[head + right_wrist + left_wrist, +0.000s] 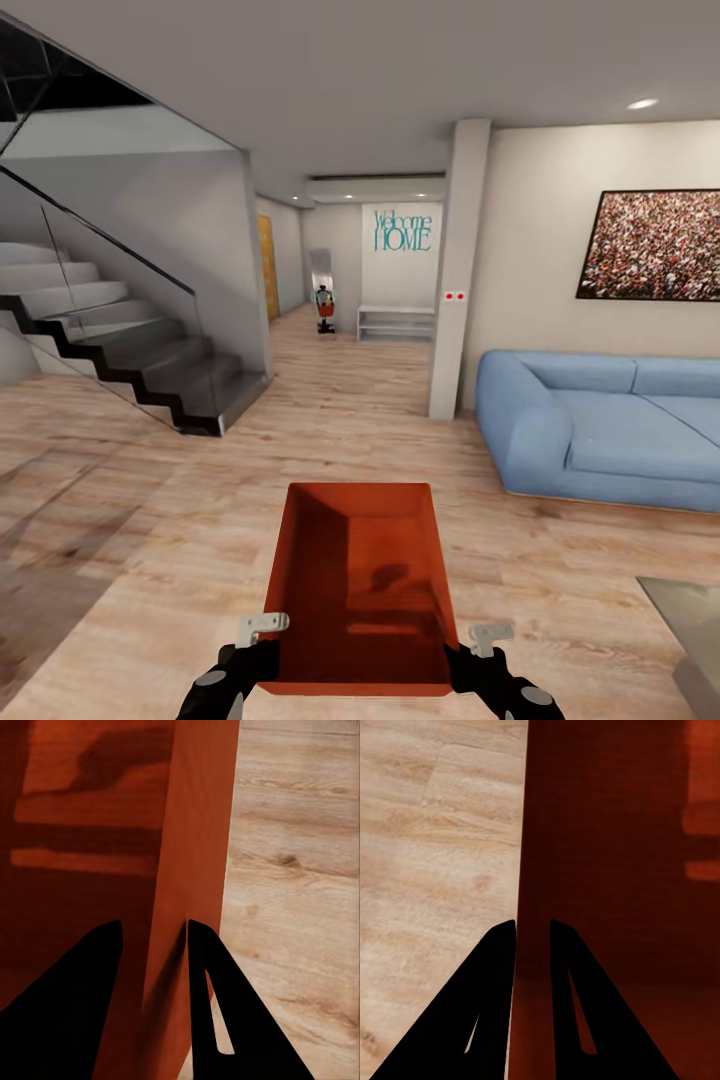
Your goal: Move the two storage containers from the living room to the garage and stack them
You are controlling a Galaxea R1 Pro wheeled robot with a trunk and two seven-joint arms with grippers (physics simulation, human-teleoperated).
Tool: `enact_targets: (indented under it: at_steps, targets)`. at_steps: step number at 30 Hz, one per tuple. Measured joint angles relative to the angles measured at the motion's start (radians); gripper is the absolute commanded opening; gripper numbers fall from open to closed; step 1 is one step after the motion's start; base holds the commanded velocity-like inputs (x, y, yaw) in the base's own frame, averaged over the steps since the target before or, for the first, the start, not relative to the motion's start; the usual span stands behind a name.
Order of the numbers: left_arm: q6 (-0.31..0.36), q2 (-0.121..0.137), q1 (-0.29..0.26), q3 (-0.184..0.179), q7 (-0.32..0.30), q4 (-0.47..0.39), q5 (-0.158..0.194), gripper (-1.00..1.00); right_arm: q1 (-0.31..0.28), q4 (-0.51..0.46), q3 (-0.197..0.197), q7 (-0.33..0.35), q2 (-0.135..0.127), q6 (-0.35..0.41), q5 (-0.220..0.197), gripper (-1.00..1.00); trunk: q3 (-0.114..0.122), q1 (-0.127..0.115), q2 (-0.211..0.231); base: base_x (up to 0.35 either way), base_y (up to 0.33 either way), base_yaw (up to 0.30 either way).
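The orange-red bin (360, 590) is held up in front of the robot at 6 o'clock in the head view, above the wood plank floor (150, 560). The left hand (262, 650) pinches the bin's left wall, one finger inside and one outside; the right hand (478, 655) grips the right wall the same way. This looks like the carrying step, with the robot in the living room: the blue sofa (600, 430) sits at 3 o'clock, the stairs (130, 350) at 10. Next comes driving toward the hallway (330, 350) at 12 o'clock, keeping both grips firm and the bin level.
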Motion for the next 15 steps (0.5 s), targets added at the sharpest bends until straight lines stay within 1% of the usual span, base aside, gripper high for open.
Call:
enact_targets:
  at_steps: [15]
  targets:
    - [0.0, 0.0, 0.0, 0.0, 0.0, 0.0, 0.0, -1.0, 0.0, 0.0, 0.0, 0.0, 0.0, 0.0, 0.0, -1.0, -0.003, 0.0, 0.0, 0.326, 0.0, 0.0]
